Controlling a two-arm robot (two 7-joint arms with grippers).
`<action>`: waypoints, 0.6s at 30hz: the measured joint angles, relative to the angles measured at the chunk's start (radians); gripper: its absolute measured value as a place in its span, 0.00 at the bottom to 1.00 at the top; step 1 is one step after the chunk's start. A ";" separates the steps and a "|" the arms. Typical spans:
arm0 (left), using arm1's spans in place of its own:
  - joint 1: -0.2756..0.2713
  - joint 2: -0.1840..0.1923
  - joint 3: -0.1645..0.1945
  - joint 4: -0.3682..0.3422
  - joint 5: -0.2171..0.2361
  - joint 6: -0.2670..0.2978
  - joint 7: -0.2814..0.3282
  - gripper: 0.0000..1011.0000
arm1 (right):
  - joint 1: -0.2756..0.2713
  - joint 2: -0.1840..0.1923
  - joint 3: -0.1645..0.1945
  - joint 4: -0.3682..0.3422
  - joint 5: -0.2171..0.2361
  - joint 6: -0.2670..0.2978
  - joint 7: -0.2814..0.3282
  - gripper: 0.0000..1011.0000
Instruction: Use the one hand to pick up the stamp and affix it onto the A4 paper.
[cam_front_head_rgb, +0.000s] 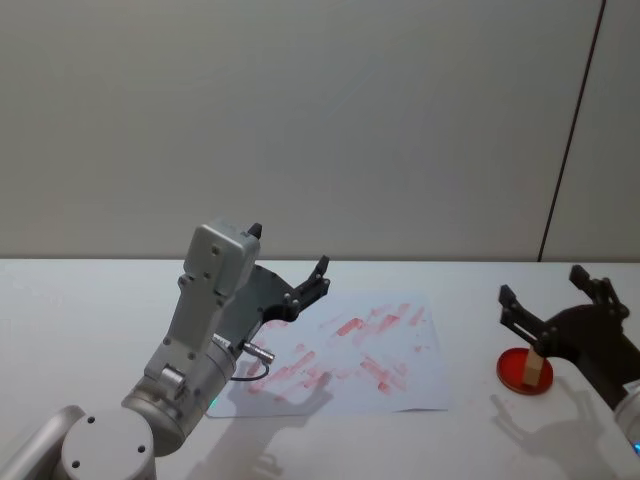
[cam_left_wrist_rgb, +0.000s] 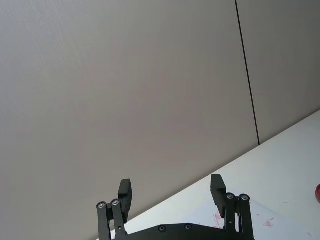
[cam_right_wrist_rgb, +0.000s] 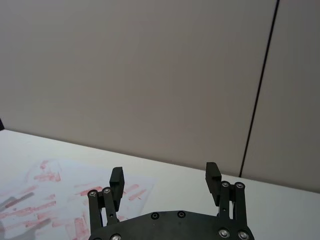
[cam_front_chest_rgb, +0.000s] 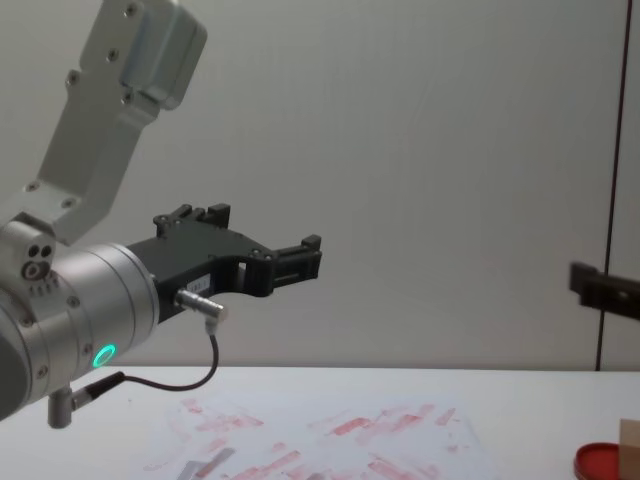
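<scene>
As stamp (cam_front_head_rgb: 537, 371) tops pad (cam_front_head_rgb: 514, 368), right pincer (cam_front_head_rgb: 541, 285) — spread

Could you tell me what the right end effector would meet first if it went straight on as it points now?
Probably the back wall: the open right end effector aims across the table with nothing in its line; the stamp sits below it. Depth is unclear.
</scene>
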 joint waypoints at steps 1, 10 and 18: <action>0.000 0.000 0.000 0.000 0.000 0.000 0.000 0.99 | -0.004 0.003 0.002 -0.001 0.002 0.002 -0.004 0.99; 0.000 0.000 0.000 0.000 0.000 0.000 0.000 0.99 | -0.044 0.027 0.021 -0.008 0.022 0.048 -0.056 0.99; 0.000 0.000 0.000 0.000 0.000 0.000 0.000 0.99 | -0.028 0.013 0.019 0.022 0.012 0.111 -0.074 0.99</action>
